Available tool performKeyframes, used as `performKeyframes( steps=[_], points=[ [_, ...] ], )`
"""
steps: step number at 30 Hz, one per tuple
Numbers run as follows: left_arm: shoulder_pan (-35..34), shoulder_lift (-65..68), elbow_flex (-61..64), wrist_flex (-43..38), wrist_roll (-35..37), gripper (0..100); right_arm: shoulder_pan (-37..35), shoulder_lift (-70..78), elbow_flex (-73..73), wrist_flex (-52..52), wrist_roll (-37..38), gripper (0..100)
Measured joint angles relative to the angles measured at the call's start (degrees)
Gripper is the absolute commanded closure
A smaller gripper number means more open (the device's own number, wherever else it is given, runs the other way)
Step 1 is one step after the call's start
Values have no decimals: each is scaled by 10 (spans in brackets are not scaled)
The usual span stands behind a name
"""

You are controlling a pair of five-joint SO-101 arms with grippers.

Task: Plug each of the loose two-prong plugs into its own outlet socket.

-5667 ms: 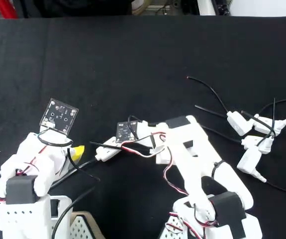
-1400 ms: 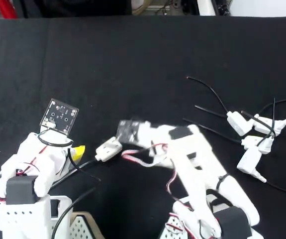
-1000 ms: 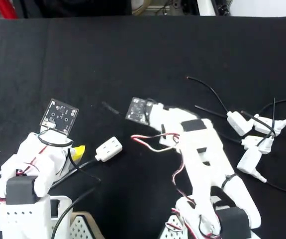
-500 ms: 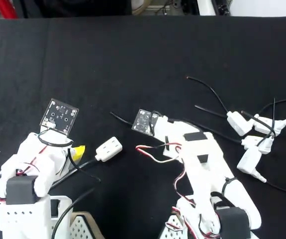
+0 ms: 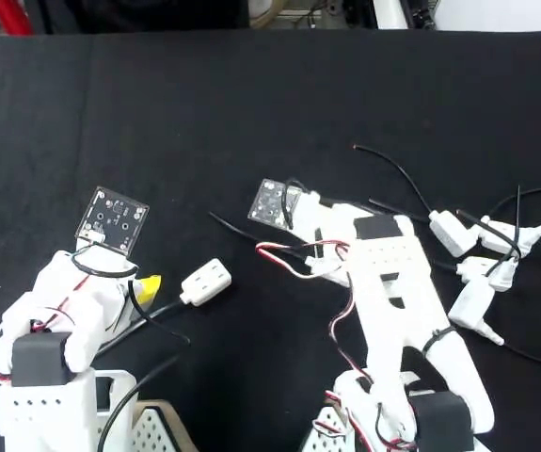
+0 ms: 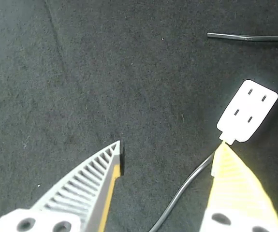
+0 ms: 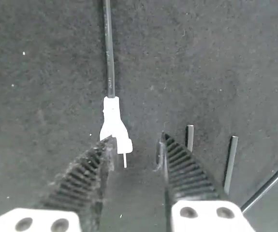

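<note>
The white outlet socket block (image 5: 205, 281) lies on the black table, its four slots facing up in the left wrist view (image 6: 247, 112). My left gripper (image 6: 170, 146) stands open beside it, the yellow fingertip (image 6: 224, 153) above and short of the block's cable end. My right gripper (image 7: 136, 140) is open and low over the table, to the right of the block. A white two-prong plug (image 7: 114, 128) lies at the tip of one of its fingers, prongs pointing in between the jaws. The plug's black cord (image 5: 228, 226) trails off to the left.
Several more white plugs (image 5: 472, 259) with black cords lie bunched at the right of the table. Two loose cord ends (image 7: 231, 154) lie just beside my right gripper. The socket's black cable (image 5: 148, 320) runs back past the left arm's base.
The right arm has swung away from the socket block, back and to the right, and the plug with its cord has gone with it. The left arm has kept still.
</note>
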Motion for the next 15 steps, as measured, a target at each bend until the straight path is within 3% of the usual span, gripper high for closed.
performKeyframes(
  steps=[15],
  points=[
    [0,0,0,0,0,700,34,210,-85,-40,0,822]
  ],
)
